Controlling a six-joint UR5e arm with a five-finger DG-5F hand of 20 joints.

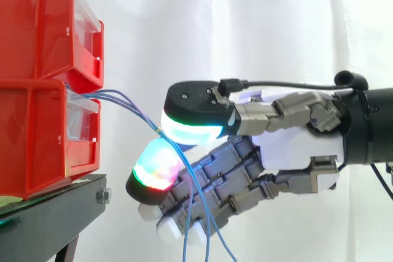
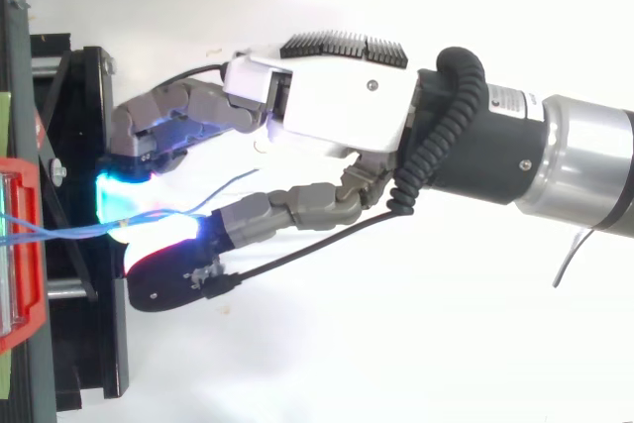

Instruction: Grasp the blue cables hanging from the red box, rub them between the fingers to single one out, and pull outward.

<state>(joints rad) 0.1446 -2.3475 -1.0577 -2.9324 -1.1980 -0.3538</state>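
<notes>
Surroundings: two red bins (image 1: 37, 29) stacked one on the other at the left of the side view; both sit on a black stand (image 1: 52, 213); a white curtain (image 1: 245, 23) hangs behind
In the way: the curled lower fingers (image 1: 215, 182) lie close against the hanging strands, which cross in front of them in the side view
Task's thing: blue cables (image 1: 132, 107), thin and pale blue; they leave the front of the lower bin (image 1: 37, 145) at its top edge, fan slightly, then run right and a little down to the robot hand; past it they drop loose below the fingers; from above they show as a taut line from bin to hand
Robot hand (image 1: 295, 145): closed on the blue cables; two glowing pads (image 1: 156, 167) pinch them, one cyan-green above, one green and red below; the pinch sits near the bins, apart from them
Counts: two bins; one stand; one robot hand; at least three cable strands, exact number hard to tell where they bunch
</notes>
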